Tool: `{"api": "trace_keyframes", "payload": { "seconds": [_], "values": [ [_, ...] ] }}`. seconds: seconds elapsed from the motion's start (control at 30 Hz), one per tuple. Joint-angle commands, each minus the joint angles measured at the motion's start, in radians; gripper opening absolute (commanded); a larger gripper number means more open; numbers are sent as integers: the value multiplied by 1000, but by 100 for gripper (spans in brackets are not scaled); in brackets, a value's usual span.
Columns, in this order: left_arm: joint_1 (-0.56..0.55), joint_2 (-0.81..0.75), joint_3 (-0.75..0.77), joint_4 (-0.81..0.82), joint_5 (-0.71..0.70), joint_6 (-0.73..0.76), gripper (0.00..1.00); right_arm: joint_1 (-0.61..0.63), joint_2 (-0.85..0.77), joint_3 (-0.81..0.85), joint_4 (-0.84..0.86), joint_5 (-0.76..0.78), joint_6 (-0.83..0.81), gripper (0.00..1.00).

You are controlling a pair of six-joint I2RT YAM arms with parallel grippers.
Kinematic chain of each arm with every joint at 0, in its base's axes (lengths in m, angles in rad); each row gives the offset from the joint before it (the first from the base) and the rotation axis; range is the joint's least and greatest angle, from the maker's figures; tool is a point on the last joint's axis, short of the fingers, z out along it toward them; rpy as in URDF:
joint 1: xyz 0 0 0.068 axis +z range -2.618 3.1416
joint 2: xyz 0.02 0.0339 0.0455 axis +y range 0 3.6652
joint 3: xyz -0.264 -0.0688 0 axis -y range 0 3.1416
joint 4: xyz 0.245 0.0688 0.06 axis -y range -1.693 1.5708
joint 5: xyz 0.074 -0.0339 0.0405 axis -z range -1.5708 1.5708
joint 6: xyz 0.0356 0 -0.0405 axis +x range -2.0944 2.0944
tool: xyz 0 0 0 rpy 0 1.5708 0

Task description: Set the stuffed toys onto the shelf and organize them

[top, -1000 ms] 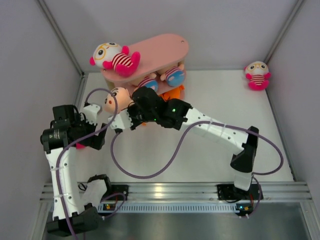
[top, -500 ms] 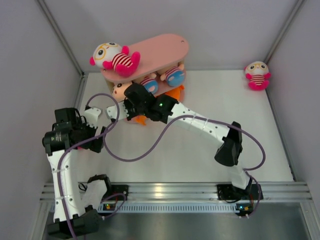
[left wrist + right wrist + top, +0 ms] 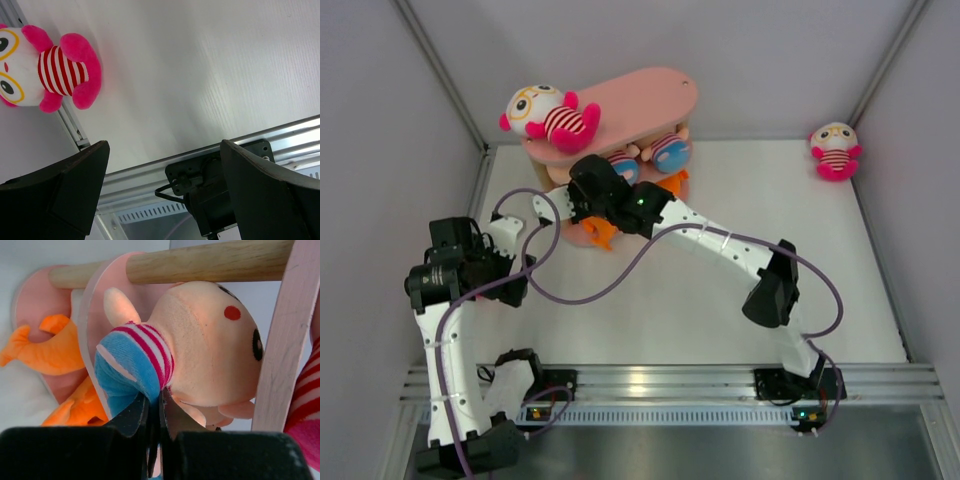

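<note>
The right gripper (image 3: 154, 407) is pinched shut on the blue bottom of a peach-headed doll (image 3: 210, 350), which is tucked between the middle and top boards at the left end of the pink shelf (image 3: 650, 95) — orange sharks (image 3: 45, 347) lie on the lowest board. The left gripper (image 3: 164, 150) gapes wide and holds nothing above the left edge of the tabletop (image 3: 700, 330), with a white-headed doll (image 3: 50, 70) by that edge — a second white-headed doll (image 3: 835, 150) sits in the far right corner.
</note>
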Motion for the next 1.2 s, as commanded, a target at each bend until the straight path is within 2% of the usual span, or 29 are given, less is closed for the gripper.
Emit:
{"api": "trace_keyframes", "payload": {
  "seconds": [0.0, 0.13, 0.27, 0.37, 0.4, 0.5, 0.53, 0.67, 0.9, 1.17],
  "values": [
    [-3, -11, -5, 12, -1, 10, 98, -9, 32, 66, 81, 21, 12, 0],
    [-3, -18, -8, 9, -6, 15, 98, -15, 61, 82, 114, 19, 16, 1],
    [-3, -23, -11, 11, -9, 15, 98, -16, 66, 74, 122, -5, 33, 9],
    [-5, -26, -11, 11, -6, 16, 98, -16, 49, 33, 147, -7, 51, 22],
    [-5, -27, -10, 11, -3, 18, 98, -18, 34, 4, 157, -4, 56, 31],
    [-5, -27, -8, 11, 7, 20, 98, -19, 9, -33, 182, -5, 71, 48],
    [-5, -26, -8, 11, 10, 20, 98, -18, -6, -52, 188, -10, 77, 51],
    [-5, -26, -8, 11, 24, 17, 98, -18, -42, -102, 208, -16, 90, 55],
    [-3, -24, -13, 9, 34, 16, 98, -3, -178, -245, 303, -53, 154, 73],
    [-5, -37, -5, 9, 19, 20, 98, 14, -298, -385, 311, -119, 162, 77]
  ]
}}
